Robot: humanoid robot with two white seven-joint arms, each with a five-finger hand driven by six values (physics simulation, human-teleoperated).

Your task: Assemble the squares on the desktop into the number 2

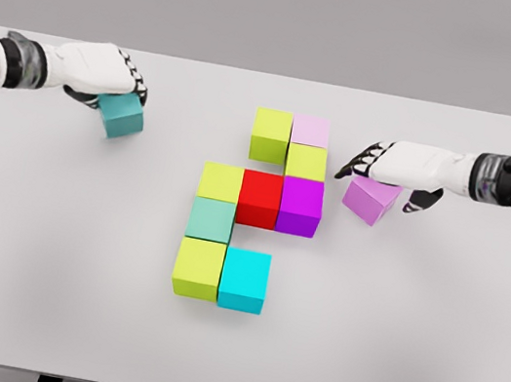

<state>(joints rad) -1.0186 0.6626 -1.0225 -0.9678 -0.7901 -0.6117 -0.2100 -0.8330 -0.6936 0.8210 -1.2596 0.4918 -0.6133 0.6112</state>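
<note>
Meanwhile, left hand (107,76) curled over a teal cube (122,116) at far left, right hand (394,166) open around a violet cube (371,200), cluster of nine coloured cubes (259,199) mid-table (40,292)

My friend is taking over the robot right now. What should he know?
Left hand grips the teal cube at the table's far left. Right hand is open around the violet cube just right of the figure.
Placed: top row lime and pink; yellow-green below; middle row yellow, red, purple; mint; bottom row lime, cyan.
Left: likely add both hands' cubes to finish the 2.
</note>
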